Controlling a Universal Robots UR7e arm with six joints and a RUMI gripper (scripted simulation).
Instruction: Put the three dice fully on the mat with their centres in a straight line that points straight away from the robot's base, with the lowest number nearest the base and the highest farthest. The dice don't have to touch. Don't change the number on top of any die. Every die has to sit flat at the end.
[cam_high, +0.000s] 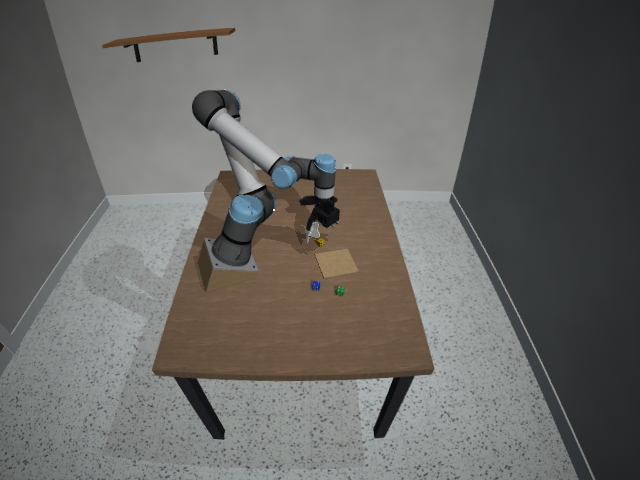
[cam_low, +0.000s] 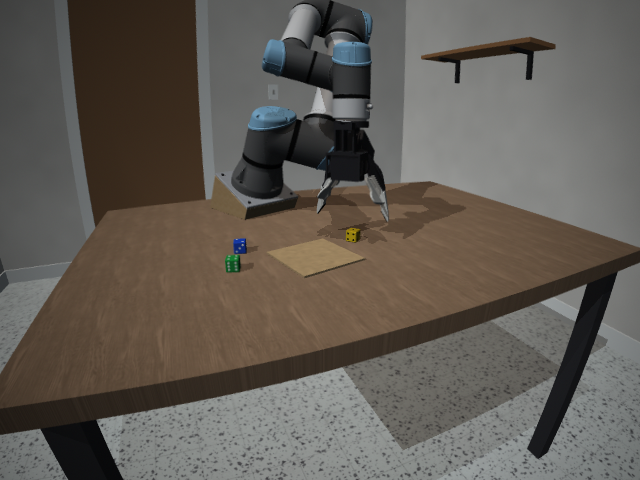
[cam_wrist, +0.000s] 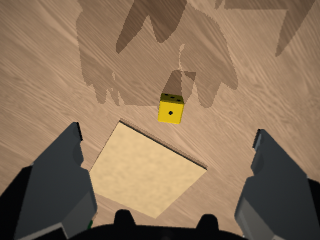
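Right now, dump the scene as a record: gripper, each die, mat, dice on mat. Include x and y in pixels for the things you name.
gripper: open (cam_high: 320, 235) (cam_low: 353, 217) (cam_wrist: 168, 132), holding nothing, above the table
yellow die: (cam_high: 321, 242) (cam_low: 352, 235) (cam_wrist: 170, 112) on the table, off the mat, one pip on top
blue die: (cam_high: 315, 285) (cam_low: 239, 245) on the table, off the mat
green die: (cam_high: 340, 290) (cam_low: 232, 264) on the table, beside blue
mat: (cam_high: 336, 262) (cam_low: 315, 256) (cam_wrist: 148, 170) flat on the table
dice on mat: none

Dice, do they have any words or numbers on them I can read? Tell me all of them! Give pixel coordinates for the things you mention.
No words or written numbers, only dots.
Yellow die (cam_high: 321, 242) (cam_low: 352, 235) (cam_wrist: 170, 113): one dot on top.
Green die (cam_high: 340, 290) (cam_low: 232, 264) (cam_wrist: 90, 224), blue die (cam_high: 315, 285) (cam_low: 239, 245): top dots too small to read surely.
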